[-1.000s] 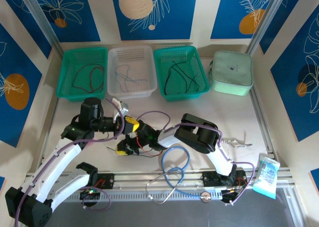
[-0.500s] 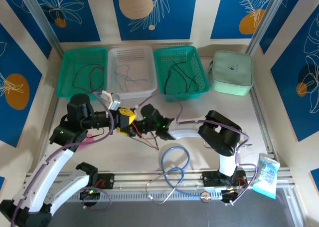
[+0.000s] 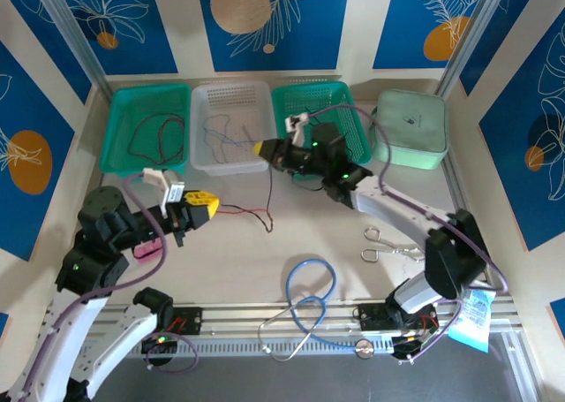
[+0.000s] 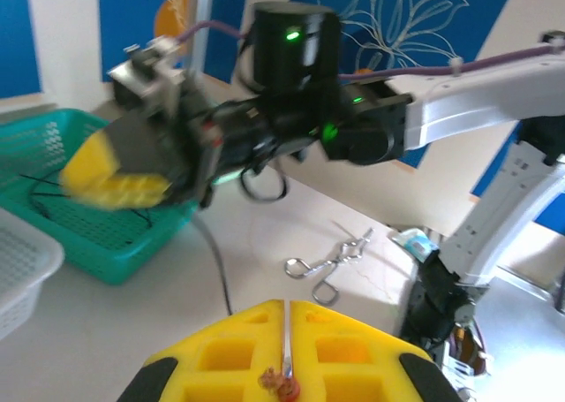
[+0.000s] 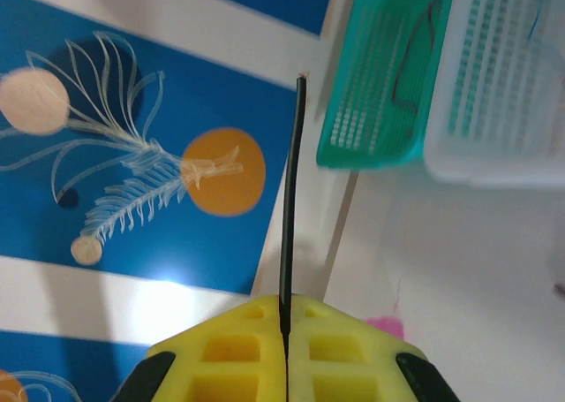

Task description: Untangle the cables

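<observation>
1. Our left gripper is clamped tight on the end of a red cable. The rest trails out ahead of its fingertips over the table.
2. Our right gripper pinches a black cable, and a short stub pokes straight out past its fingers.
3. Just behind that gripper sits a green basket.

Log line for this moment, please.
left end effector: shut on red cable | right end effector: shut on black cable | end effectors: apart, not touching
</observation>
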`<act>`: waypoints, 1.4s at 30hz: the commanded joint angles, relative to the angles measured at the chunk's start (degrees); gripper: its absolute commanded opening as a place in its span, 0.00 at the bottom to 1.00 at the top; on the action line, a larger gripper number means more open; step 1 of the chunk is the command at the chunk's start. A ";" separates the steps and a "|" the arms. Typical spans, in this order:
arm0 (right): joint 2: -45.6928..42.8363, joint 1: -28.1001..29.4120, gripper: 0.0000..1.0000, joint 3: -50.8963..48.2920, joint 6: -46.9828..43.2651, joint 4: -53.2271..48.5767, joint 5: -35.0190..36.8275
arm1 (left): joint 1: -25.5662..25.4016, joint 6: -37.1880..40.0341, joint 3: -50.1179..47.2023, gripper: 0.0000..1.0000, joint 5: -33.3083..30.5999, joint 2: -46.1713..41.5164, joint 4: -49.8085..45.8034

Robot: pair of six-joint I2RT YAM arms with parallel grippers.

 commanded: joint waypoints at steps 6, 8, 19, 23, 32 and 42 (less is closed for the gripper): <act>-19.32 -1.79 0.00 1.49 -11.58 -14.20 15.80 | 0.52 3.68 11.20 0.00 -13.74 2.68 -8.95; -22.59 -1.30 0.00 1.95 -13.51 -16.40 20.97 | 0.56 4.32 14.27 0.00 -17.39 4.33 -10.16; -35.51 -7.83 0.00 -1.01 -16.60 -23.92 32.94 | 0.55 9.43 19.83 0.00 -29.56 7.50 -12.30; -39.59 -10.52 0.00 -1.67 -16.86 -26.62 38.32 | 0.53 9.99 22.85 0.00 -34.91 8.79 -15.66; -43.54 -17.62 0.00 -0.60 -17.54 -30.04 40.48 | 0.55 10.91 24.87 0.00 -42.70 9.54 -19.50; -46.98 -25.33 0.00 1.32 -19.07 -34.88 42.65 | 0.66 10.74 19.34 0.00 -56.64 11.15 -18.74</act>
